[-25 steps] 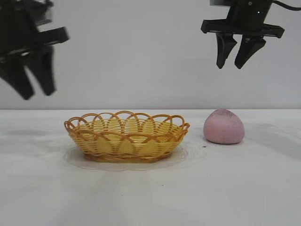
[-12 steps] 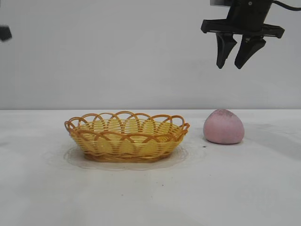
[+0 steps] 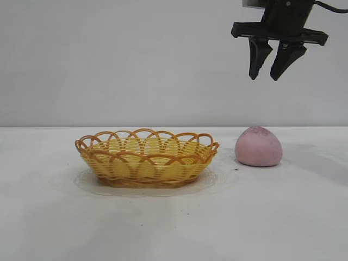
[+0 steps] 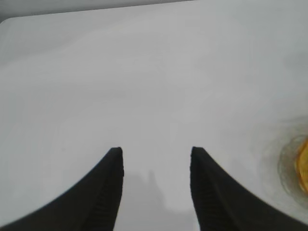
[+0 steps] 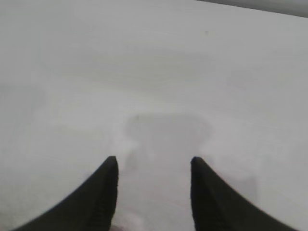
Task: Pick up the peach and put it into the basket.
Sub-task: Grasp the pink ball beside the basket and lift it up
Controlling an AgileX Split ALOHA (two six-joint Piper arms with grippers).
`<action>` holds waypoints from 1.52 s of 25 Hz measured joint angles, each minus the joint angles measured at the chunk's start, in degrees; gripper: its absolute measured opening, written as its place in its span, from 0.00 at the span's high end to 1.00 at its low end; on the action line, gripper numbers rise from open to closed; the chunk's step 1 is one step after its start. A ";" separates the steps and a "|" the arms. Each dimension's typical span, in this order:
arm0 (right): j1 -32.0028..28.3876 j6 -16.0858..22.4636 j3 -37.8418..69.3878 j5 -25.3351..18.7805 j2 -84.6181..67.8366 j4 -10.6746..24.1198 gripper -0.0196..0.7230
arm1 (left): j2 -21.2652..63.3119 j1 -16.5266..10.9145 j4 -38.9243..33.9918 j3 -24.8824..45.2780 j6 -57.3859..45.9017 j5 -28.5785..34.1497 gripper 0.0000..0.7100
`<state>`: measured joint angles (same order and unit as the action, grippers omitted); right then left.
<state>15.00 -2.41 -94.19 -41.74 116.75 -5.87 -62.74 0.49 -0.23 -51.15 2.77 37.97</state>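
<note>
Exterior view: right gripper [image 3: 267,75], jaws parted and empty, hangs high; peach [image 3: 259,146] sits on the counter [image 3: 174,217] almost straight below, basket [image 3: 147,156] beside it.
Left wrist view: left gripper [image 4: 155,154] jaws parted, empty; basket edge just visible.
Right wrist view: only counter ahead of the jaws.

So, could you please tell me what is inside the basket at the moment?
Nothing visible: through the wicker basket only its own weave shows. The near wall hides its floor. The peach sits on the table beside it.
</note>
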 joint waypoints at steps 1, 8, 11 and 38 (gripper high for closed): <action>0.00 0.00 0.00 -0.10 0.00 0.00 0.57 | 2.65 0.00 -0.14 2.69 -0.14 0.67 0.61; 0.00 0.00 0.00 -0.24 0.00 0.00 0.57 | 17.04 0.00 -0.28 18.46 -0.88 4.38 0.61; 0.00 -0.61 0.00 -0.24 0.00 -0.09 0.57 | 23.35 0.00 -0.28 19.84 -1.00 9.79 0.61; 0.00 -1.50 0.00 -0.11 0.00 -1.13 0.57 | 63.75 0.00 -0.69 23.42 -2.16 26.18 0.61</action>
<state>15.00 -3.91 -94.19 -41.85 116.75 -7.01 1.02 0.49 -0.92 -27.74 0.61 64.15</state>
